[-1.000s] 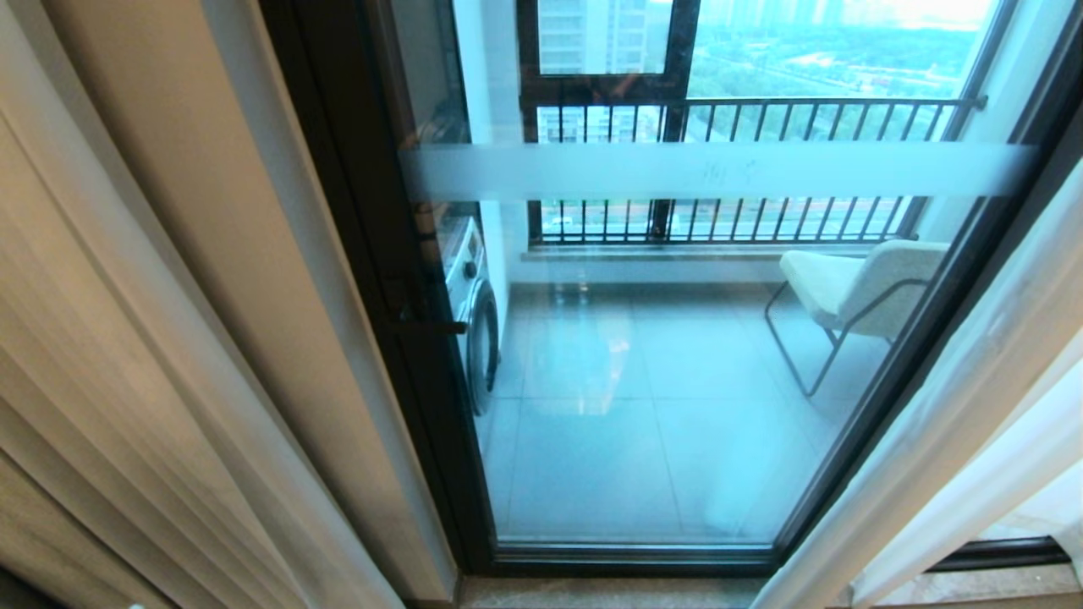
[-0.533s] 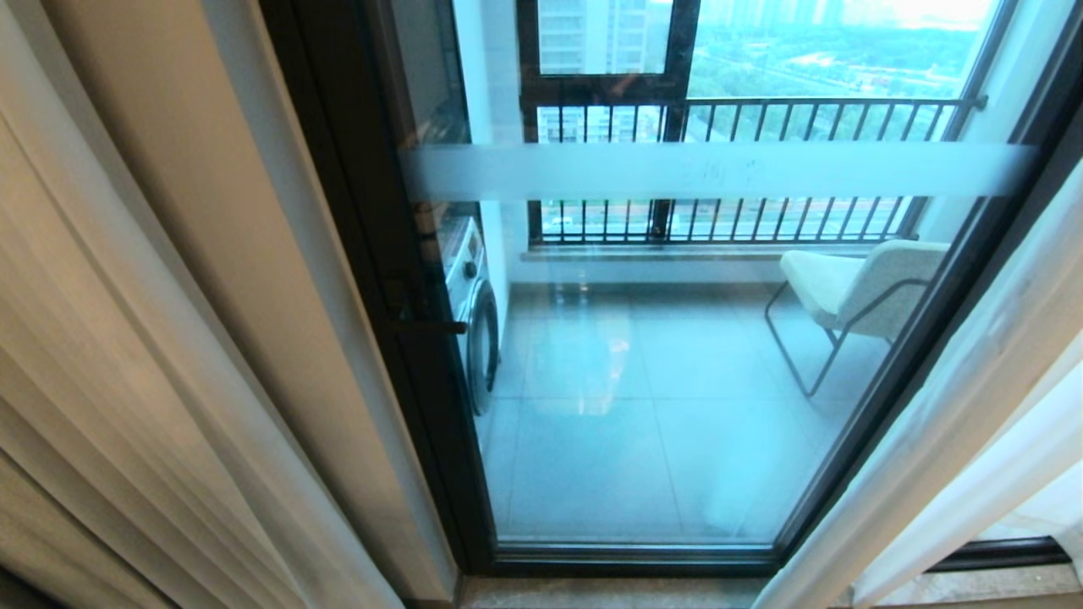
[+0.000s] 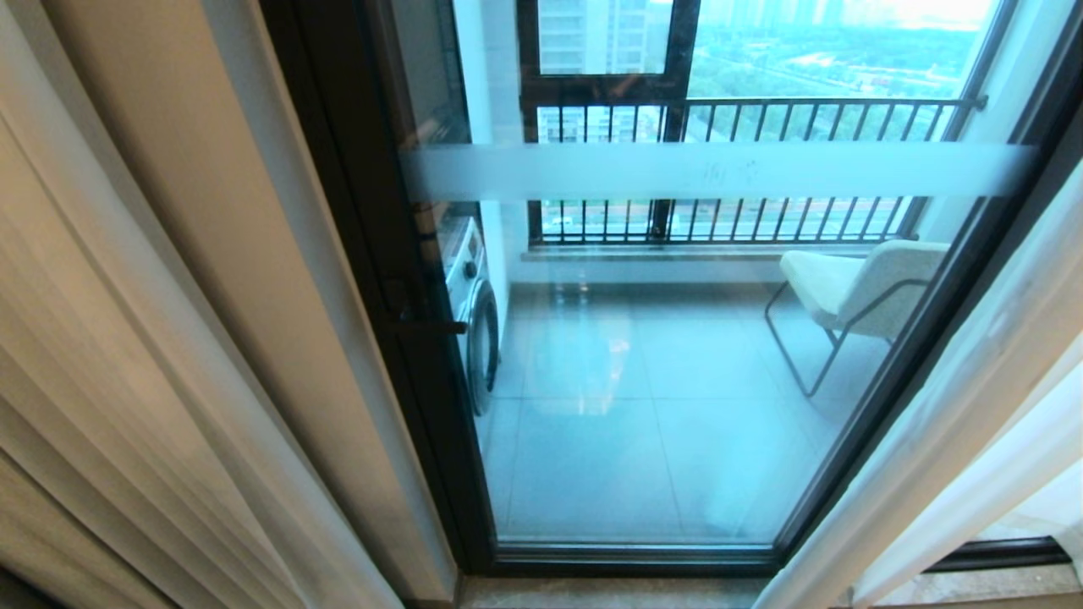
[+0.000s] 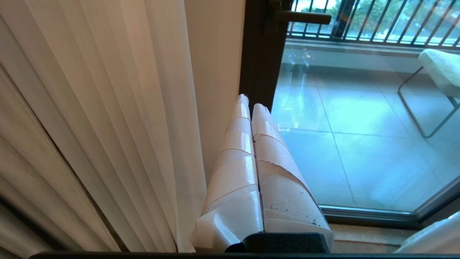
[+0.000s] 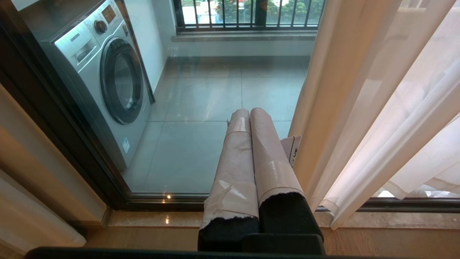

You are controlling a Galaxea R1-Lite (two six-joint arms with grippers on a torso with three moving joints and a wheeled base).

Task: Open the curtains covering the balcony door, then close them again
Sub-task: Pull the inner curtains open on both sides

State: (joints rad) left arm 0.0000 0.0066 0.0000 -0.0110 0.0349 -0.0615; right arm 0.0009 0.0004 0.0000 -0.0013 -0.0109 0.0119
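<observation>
The balcony door (image 3: pixel 677 355) is bare glass in a dark frame, with a frosted white band (image 3: pixel 719 171) across it. The curtains (image 3: pixel 956 423) are pulled to the sides: thin white folds hang at the right edge of the door, and more pale folds (image 4: pixel 118 108) hang at the left. Behind the glass stand a washing machine (image 5: pixel 107 82) and a pale chair (image 3: pixel 854 288) on grey tiles, with a black railing (image 3: pixel 761 169) behind. The machine has the word SAMSUNG on its front; its round door is shut. The left gripper (image 4: pixel 248 102) is pinched tight and holds nothing, beside the left folds. The right gripper (image 5: pixel 246 113) is also pinched tight and empty, just beside the right folds.
</observation>
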